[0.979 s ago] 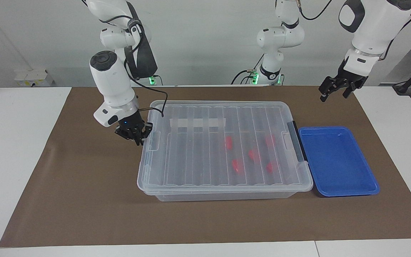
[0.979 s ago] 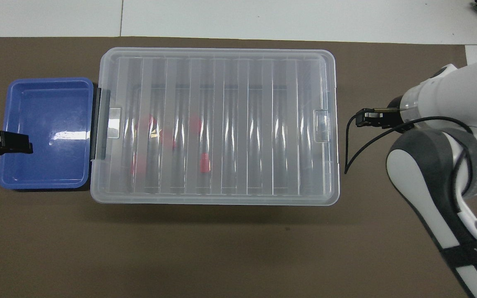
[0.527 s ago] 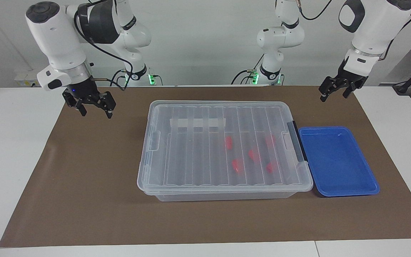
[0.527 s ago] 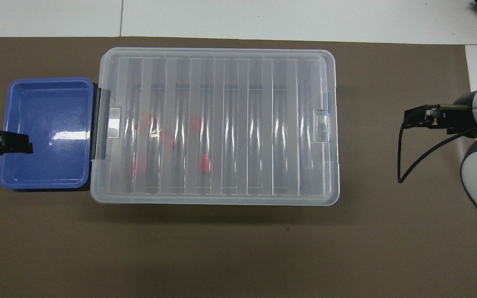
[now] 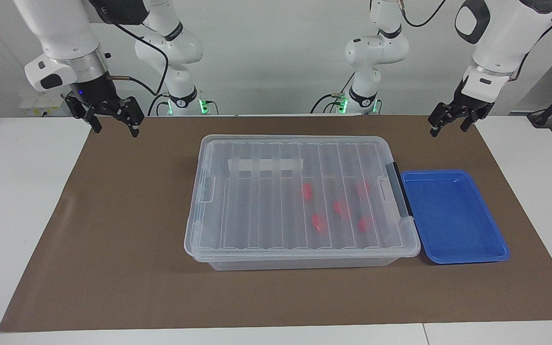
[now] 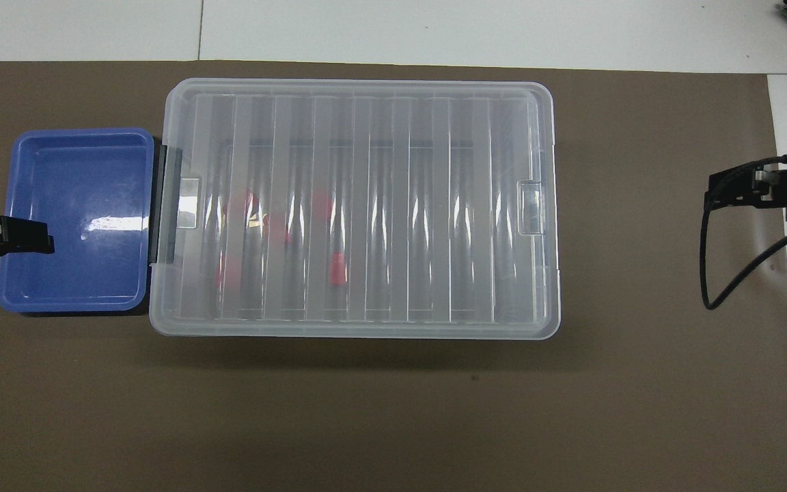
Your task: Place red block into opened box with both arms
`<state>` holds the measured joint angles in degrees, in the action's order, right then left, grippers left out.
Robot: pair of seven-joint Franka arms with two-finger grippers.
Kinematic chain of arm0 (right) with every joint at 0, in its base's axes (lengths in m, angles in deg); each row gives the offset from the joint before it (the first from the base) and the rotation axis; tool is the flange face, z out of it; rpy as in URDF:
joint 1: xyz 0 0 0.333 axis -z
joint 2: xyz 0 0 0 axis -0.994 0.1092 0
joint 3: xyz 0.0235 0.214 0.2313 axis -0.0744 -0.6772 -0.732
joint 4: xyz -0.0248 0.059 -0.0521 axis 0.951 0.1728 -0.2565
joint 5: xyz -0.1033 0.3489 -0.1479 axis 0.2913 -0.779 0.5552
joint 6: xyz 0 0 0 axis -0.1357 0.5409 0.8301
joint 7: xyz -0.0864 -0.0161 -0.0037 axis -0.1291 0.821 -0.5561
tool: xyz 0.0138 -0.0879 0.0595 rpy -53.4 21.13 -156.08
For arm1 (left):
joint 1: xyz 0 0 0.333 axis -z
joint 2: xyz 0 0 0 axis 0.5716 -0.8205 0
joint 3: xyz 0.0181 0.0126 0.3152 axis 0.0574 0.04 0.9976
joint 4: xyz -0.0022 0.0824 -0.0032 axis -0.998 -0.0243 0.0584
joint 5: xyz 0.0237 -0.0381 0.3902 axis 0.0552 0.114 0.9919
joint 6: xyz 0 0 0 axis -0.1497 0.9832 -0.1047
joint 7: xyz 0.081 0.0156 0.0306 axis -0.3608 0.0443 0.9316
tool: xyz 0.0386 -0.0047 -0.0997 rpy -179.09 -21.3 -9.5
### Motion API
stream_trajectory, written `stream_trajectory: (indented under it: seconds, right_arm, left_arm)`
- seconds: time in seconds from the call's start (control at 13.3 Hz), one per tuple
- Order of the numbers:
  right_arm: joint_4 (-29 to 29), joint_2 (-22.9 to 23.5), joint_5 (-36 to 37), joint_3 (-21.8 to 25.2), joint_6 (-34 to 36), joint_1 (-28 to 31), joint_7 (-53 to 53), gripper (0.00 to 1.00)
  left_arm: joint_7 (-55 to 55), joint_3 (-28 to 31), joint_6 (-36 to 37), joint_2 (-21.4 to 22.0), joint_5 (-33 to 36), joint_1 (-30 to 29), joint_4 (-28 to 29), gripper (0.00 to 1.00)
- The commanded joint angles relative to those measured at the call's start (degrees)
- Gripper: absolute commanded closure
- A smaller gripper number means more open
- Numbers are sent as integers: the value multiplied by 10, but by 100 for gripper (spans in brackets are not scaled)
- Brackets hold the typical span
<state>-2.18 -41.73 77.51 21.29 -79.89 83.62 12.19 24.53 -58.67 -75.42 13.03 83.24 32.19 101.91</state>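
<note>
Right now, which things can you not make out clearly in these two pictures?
- Small red plastic blocks: both views, blurred by the ribbed clear lid; shape unclear.
- Left gripper: overhead view, cut off by the edge.
- Right gripper: overhead view, mostly cut off by the edge.

Right gripper (image 5: 113, 123) away from box (image 5: 300, 201)

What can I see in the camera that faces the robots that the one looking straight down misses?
Only the facing view shows much of the two white arms, their bases, and the white tape strip on the lid. It also shows both grippers raised and open, holding nothing: the right gripper and the left gripper.
Only the overhead view shows the lid's ribs square-on, with only the grippers' tips at its edges.
Both show the closed clear box, red blocks inside it, the blue tray beside it, and the brown mat.
</note>
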Motion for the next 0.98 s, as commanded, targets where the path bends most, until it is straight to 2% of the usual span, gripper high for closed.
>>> stream_trajectory:
  seconds: [0.0, 0.15, 0.9]
  right_arm:
    - [7, 6, -7, -4, 30, 24, -10, 0]
    - [-26, -14, -8, -4, 42, 28, -7, 0]
    - [-27, -14, -7, -7, 27, 21, 4, 0]
  left_arm:
    - [-4, -2, -13, 17, -8, -8, 21, 0]
    - [-4, -3, -13, 17, -9, -8, 21, 0]
    - [-4, -2, -14, 17, -9, -8, 21, 0]
